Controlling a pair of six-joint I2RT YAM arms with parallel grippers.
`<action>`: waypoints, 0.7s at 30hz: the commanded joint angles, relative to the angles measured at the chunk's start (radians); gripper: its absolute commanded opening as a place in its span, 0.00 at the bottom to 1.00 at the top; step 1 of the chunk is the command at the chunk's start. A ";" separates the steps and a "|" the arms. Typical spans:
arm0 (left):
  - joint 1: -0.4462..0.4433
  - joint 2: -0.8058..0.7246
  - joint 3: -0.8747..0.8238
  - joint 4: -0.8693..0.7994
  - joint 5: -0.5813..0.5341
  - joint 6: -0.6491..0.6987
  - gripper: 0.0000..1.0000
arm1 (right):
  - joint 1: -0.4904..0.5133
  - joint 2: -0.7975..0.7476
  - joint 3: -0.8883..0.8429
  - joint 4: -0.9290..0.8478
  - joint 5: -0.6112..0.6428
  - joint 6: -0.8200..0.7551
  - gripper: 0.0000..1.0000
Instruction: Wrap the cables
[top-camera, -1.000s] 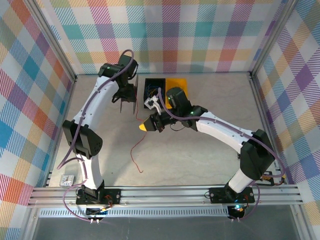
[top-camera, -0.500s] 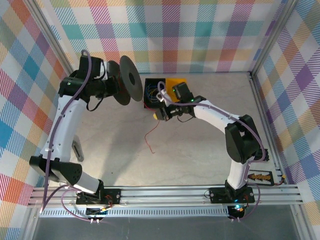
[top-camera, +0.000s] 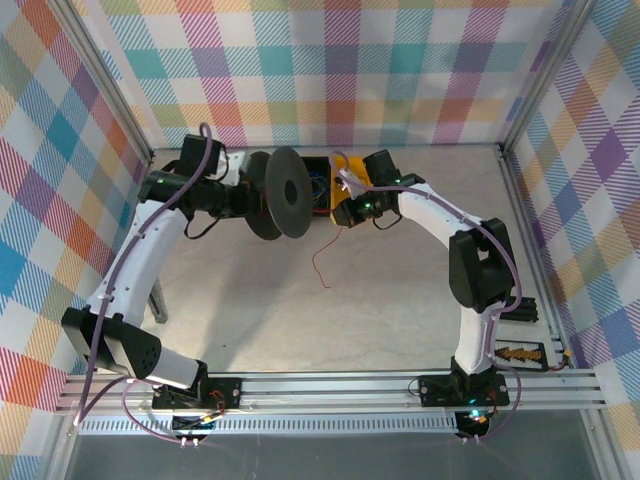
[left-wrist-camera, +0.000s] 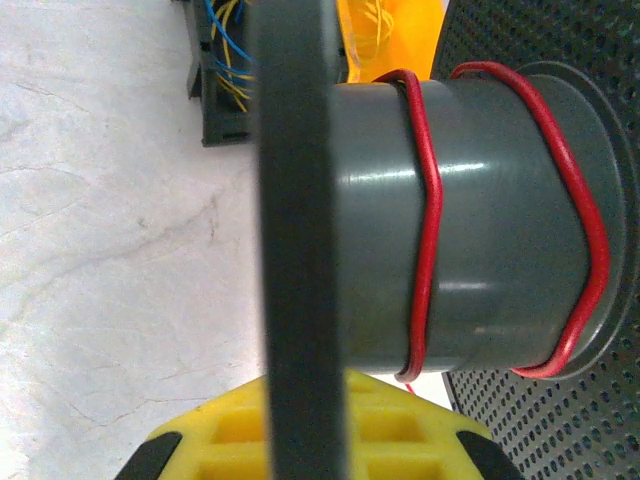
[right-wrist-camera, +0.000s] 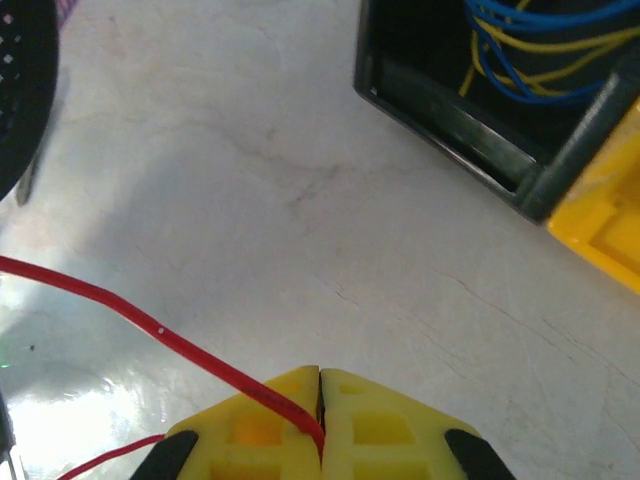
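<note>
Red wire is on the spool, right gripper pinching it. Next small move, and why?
Probably rotate the spool a part turn with the left gripper while the right gripper, shut on the red wire, holds tension. Just two loose, widely spaced turns sit on the hub, and a slack tail lies on the table.

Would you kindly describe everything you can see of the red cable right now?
The red cable is a thin, glossy, string-like wire. Two loose, kinked loops of it lie around the grey hub of the spool. Farther along it is pinched between the yellow fingers of the right claw, and a free tail runs in a wavy line over the pale table.
</note>
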 joint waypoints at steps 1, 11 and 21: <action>-0.027 0.015 0.043 -0.071 -0.053 0.082 0.00 | -0.039 0.015 0.011 -0.052 0.118 -0.008 0.00; -0.077 0.005 0.054 0.165 -0.153 -0.193 0.00 | -0.037 -0.064 -0.087 0.002 0.049 0.034 0.04; -0.235 0.044 0.043 0.378 -0.330 -0.366 0.00 | -0.025 -0.146 -0.169 0.071 -0.041 0.093 0.25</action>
